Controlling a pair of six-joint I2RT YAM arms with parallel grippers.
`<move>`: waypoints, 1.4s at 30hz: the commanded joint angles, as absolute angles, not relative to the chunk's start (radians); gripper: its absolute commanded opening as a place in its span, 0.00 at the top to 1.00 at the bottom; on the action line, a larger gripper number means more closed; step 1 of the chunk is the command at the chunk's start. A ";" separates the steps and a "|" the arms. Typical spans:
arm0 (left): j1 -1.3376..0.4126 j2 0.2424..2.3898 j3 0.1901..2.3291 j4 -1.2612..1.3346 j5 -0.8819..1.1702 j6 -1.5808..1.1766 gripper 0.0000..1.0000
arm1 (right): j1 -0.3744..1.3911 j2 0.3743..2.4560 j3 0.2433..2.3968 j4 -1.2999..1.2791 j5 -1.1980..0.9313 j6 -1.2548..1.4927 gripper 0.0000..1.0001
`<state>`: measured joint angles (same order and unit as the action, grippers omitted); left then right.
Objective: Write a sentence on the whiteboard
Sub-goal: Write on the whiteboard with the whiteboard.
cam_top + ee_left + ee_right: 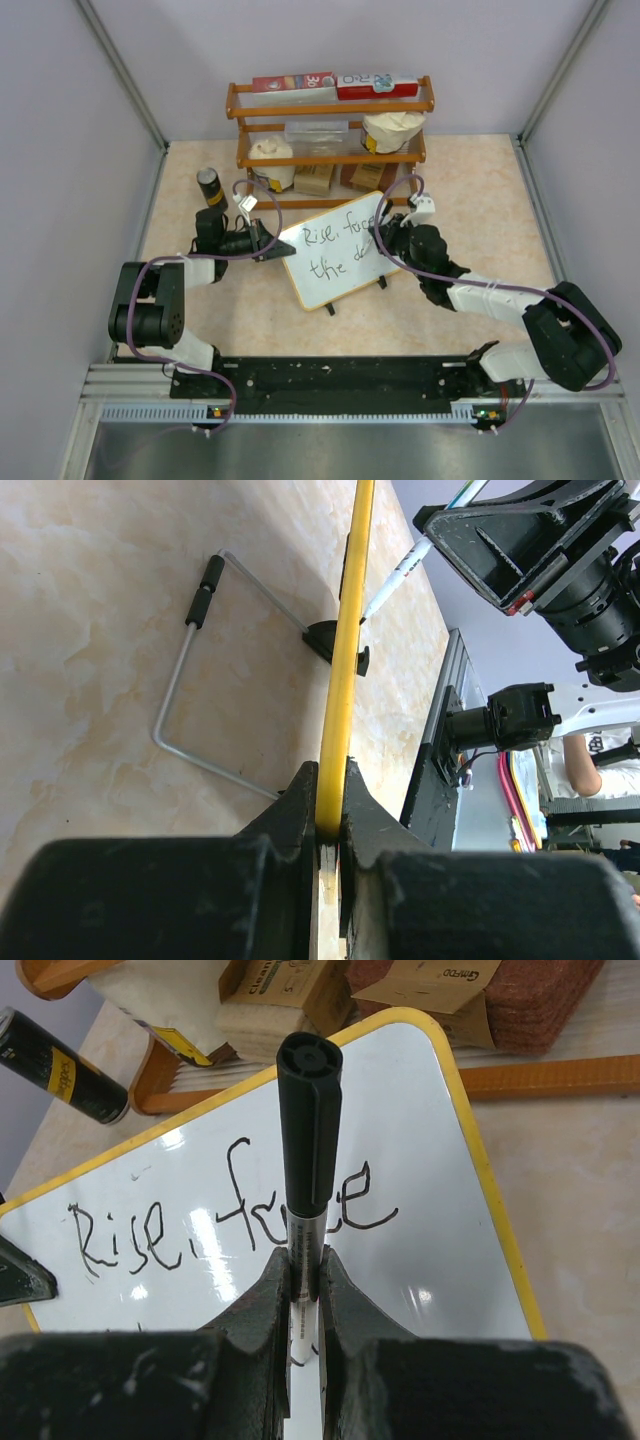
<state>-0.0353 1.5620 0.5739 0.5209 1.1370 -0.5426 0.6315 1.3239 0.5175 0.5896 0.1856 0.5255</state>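
Observation:
The whiteboard (332,285) stands tilted on the table, propped on small black feet. Its frame looks yellow in the wrist views. The sentence (333,240) in black marker reads "Rise, face" on the top line, and "the d" shows below it. My left gripper (279,247) is shut on the board's left edge, seen as a yellow strip (349,630) between the jaws (330,825). My right gripper (384,238) is shut on a black-capped marker (311,1110), held over the board (430,1170) near the writing (235,1222). The marker's tip is in view.
A wooden shelf rack (330,130) with boxes and bags stands behind the board. A black-and-yellow can (210,187) stands to its left. A bent wire stand (180,680) sits behind the board. Walls close in both sides.

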 commanded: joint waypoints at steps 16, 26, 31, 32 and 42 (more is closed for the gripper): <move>-0.009 1.600 0.543 0.434 0.959 -0.440 1.00 | 0.612 1.322 0.591 0.554 0.239 0.496 1.00; -0.009 1.600 0.543 0.434 0.959 -0.440 1.00 | 0.609 1.328 0.598 0.560 0.226 0.499 1.00; -0.009 1.600 0.543 0.434 0.959 -0.440 1.00 | 0.609 1.330 0.578 0.548 0.218 0.500 1.00; -0.009 1.600 0.543 0.434 0.959 -0.440 1.00 | 0.609 1.330 0.572 0.548 0.218 0.500 1.00; -0.009 1.600 0.543 0.434 0.959 -0.440 1.00 | 0.607 1.325 0.523 0.548 0.222 0.508 1.00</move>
<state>-0.0353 1.5623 0.5739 0.5209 1.1370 -0.5426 0.6182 1.3231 0.5411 0.5529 0.2089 0.5186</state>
